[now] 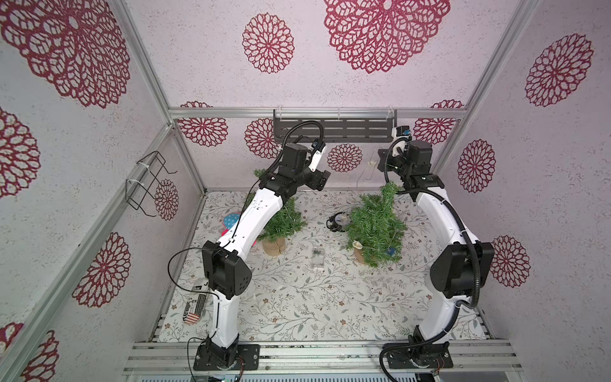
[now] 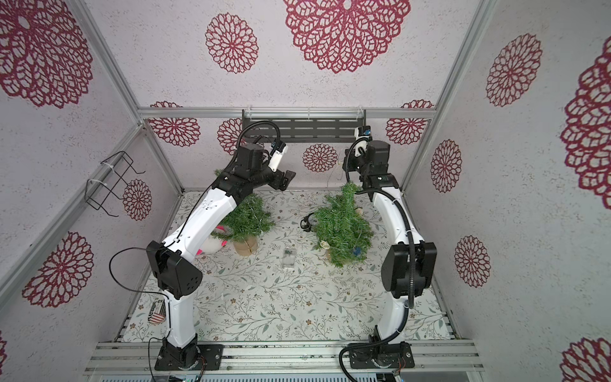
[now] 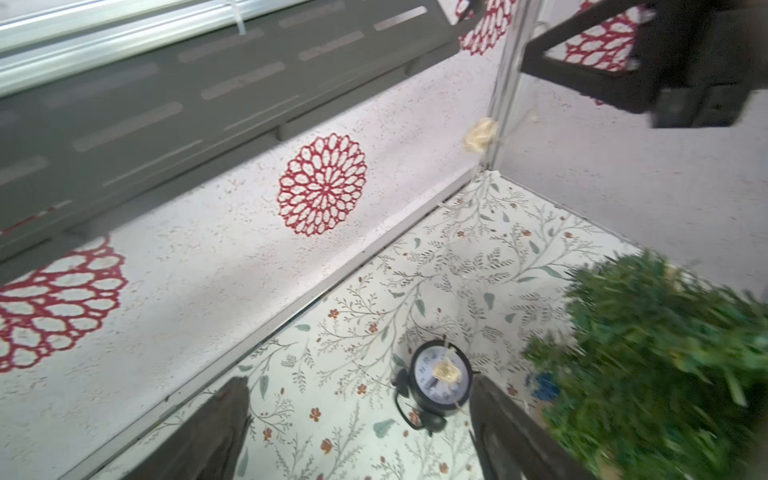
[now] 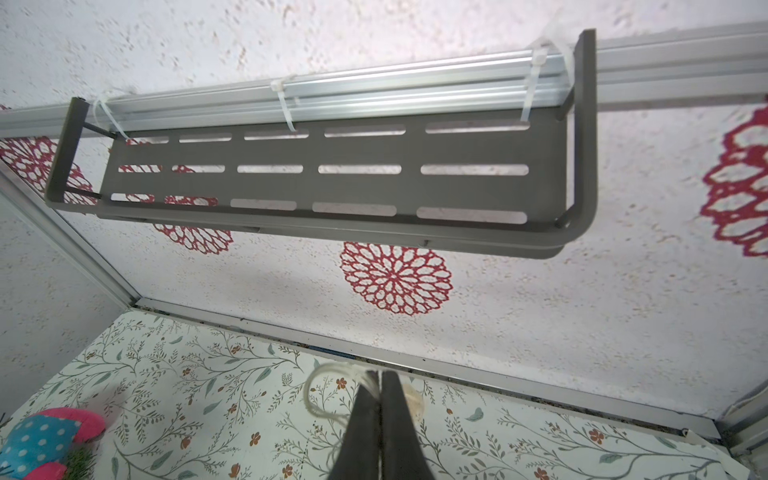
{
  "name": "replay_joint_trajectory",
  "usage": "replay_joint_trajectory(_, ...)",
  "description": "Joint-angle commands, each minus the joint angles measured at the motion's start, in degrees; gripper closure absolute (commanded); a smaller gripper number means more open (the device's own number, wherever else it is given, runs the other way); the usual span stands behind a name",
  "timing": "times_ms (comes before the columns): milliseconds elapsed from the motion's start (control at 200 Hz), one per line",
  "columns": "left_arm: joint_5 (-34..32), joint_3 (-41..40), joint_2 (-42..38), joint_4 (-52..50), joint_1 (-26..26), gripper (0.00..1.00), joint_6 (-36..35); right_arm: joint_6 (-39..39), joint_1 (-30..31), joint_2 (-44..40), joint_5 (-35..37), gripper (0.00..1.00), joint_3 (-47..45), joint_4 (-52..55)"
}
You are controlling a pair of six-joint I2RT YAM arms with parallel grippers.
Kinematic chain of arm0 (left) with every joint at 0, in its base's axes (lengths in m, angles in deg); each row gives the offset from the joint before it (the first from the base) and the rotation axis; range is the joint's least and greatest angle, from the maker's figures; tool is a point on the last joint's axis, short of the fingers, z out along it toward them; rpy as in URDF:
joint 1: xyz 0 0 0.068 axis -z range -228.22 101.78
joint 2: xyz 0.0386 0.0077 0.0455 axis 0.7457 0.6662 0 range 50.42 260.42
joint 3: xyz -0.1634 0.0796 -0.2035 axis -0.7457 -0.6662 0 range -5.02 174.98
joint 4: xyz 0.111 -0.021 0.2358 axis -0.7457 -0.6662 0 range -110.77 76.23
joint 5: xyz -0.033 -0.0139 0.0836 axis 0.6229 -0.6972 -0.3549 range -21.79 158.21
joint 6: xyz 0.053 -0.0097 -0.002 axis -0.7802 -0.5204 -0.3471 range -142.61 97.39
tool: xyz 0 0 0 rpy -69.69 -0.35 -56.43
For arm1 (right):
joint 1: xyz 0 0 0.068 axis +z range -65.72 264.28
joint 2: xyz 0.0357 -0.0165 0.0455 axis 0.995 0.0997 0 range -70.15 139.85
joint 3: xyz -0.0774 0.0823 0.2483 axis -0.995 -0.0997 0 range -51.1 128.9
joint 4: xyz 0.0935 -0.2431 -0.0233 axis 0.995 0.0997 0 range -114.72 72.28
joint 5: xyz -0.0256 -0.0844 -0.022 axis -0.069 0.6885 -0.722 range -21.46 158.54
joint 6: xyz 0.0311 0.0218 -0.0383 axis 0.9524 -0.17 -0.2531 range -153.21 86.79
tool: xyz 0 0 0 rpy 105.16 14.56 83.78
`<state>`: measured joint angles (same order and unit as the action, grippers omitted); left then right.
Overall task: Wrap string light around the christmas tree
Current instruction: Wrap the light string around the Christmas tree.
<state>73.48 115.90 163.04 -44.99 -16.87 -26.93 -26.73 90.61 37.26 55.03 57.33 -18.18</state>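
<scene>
1. The string light (image 4: 306, 392) is a thin pale wire with little straw-coloured woven balls. One ball sits low on the christmas tree (image 1: 377, 225), another on the clock (image 3: 424, 365) face beside it.
2. The right gripper (image 4: 380, 374) is clamped tight on the wire, up near the back wall above the treetop.
3. The left gripper (image 3: 357, 382) is spread wide, holding nothing, up above the clock.
</scene>
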Motion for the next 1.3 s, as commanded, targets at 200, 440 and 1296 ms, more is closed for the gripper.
replay_joint_trajectory(200, 9.8, -18.7, -14.1, 15.2, 8.5, 0.12, 10.7, 2.4, -0.9, -8.5, -0.1, 1.00, -10.8, -6.5)
replay_joint_trajectory(440, 5.7, -17.8, -9.2, 21.0, 14.8, 0.02, 10.6, 4.0, -0.9, -10.2, -0.5, 1.00, -13.0, -8.1)
replay_joint_trajectory(1296, 11.1, -7.3, 10.6, 38.0, 19.0, 0.28, 14.2, 9.1, -1.7, -11.3, -2.4, 1.00, -15.4, -10.2)
